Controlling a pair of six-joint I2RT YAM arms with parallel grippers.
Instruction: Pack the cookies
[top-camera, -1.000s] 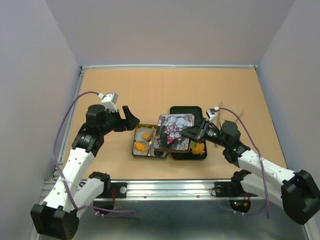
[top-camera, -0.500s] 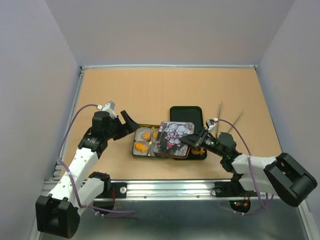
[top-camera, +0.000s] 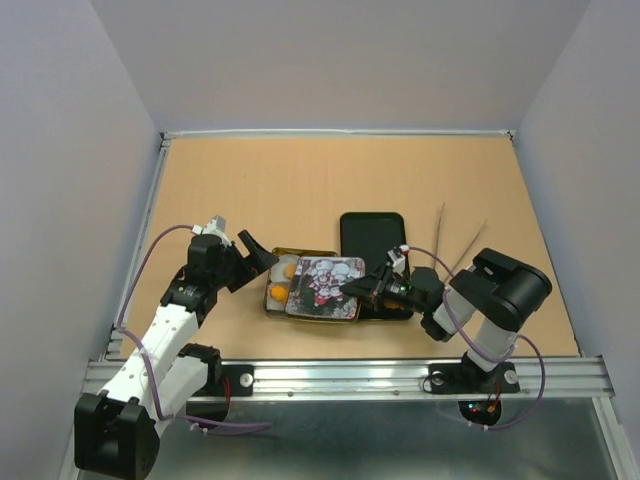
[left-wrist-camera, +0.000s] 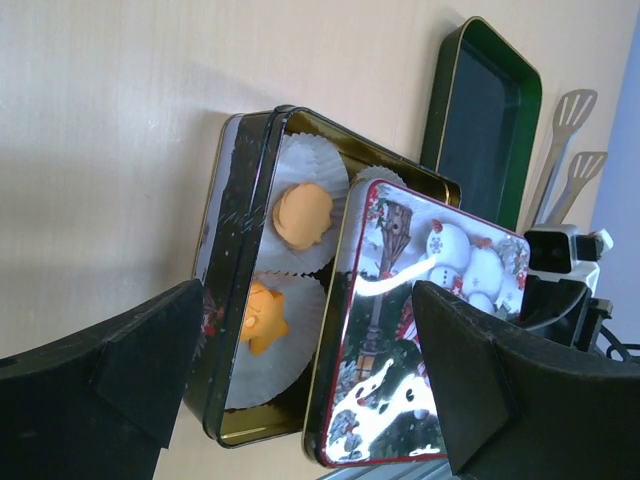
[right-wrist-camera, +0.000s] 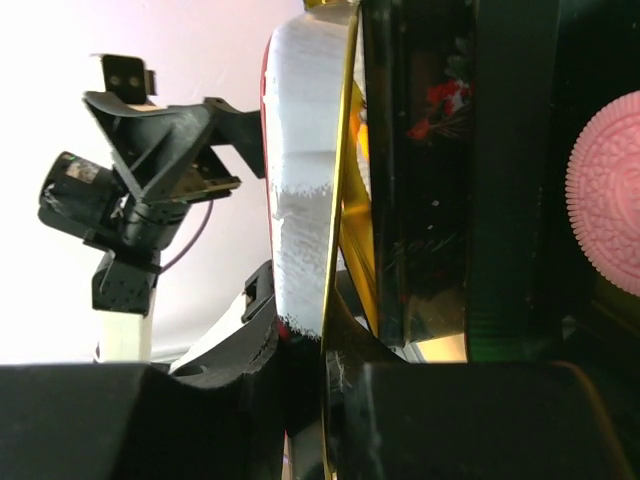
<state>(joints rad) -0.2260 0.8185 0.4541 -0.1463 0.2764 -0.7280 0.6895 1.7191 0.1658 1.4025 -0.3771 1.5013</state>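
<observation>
A dark open tin (top-camera: 279, 290) holds white paper cups with a round orange-brown cookie (left-wrist-camera: 303, 215) and an orange fish-shaped cookie (left-wrist-camera: 262, 317). My right gripper (top-camera: 360, 290) is shut on the right edge of the snowman-printed tin lid (top-camera: 322, 285) and holds it tilted over the tin's right part. In the right wrist view the lid (right-wrist-camera: 305, 200) stands edge-on between my fingers. A pink cookie (right-wrist-camera: 607, 195) shows at that view's right edge, behind a dark rim. My left gripper (top-camera: 257, 262) is open, just left of the tin, with its fingers (left-wrist-camera: 130, 370) above the tin's left edge.
A black oblong tray (top-camera: 372, 238) lies just right of the tin, and its near end is hidden by my right gripper. Two spatulas (top-camera: 455, 232) lie to the right of the tray. Side walls border the table.
My right gripper has carried the lid left and down over the tin. My left gripper has come lower and closer to the tin's left side.
</observation>
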